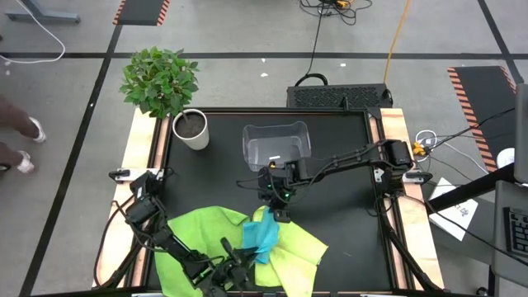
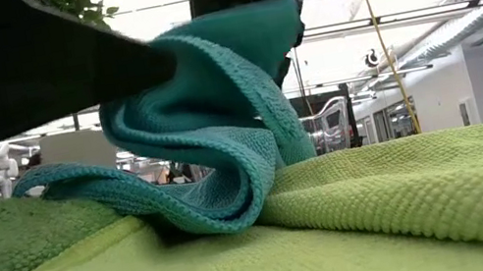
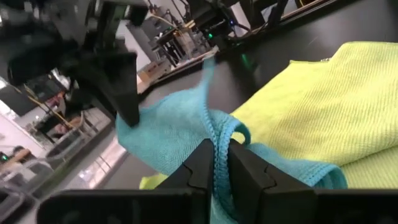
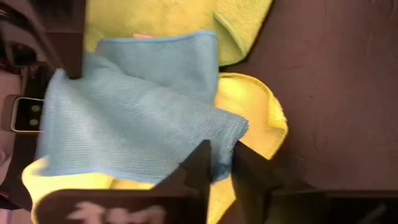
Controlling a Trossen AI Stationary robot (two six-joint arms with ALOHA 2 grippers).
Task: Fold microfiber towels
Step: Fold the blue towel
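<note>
The turquoise towel (image 1: 266, 235) is bunched up near the table's front middle, and both grippers are shut on it. Its lower fold (image 2: 225, 213) rests on two spread towels: the bright green one (image 1: 191, 239) on the left and the pale yellow-green one (image 1: 297, 252) on the right. My right gripper (image 1: 277, 213) hangs over the turquoise towel's far end. My left gripper (image 1: 244, 261) lies low at the towel's near left side. My left gripper pinches a hemmed edge (image 3: 217, 146) of the turquoise towel between its two fingers, coming in about level from the table's near left. The cloth bunches slack in front of the fingers. My right gripper pinches a corner (image 4: 225, 140) of the turquoise towel between its two fingers, slanting down from the far side. That end is lifted (image 2: 254, 34). The cloth hangs from it in a slack loop down onto the green towels.
A clear plastic bin (image 1: 276, 142) stands at the far middle of the black table top (image 1: 346, 190). A potted plant (image 1: 161, 82) in a white pot (image 1: 191, 129) stands at the far left corner. A person's feet (image 1: 25, 140) show on the floor at the left.
</note>
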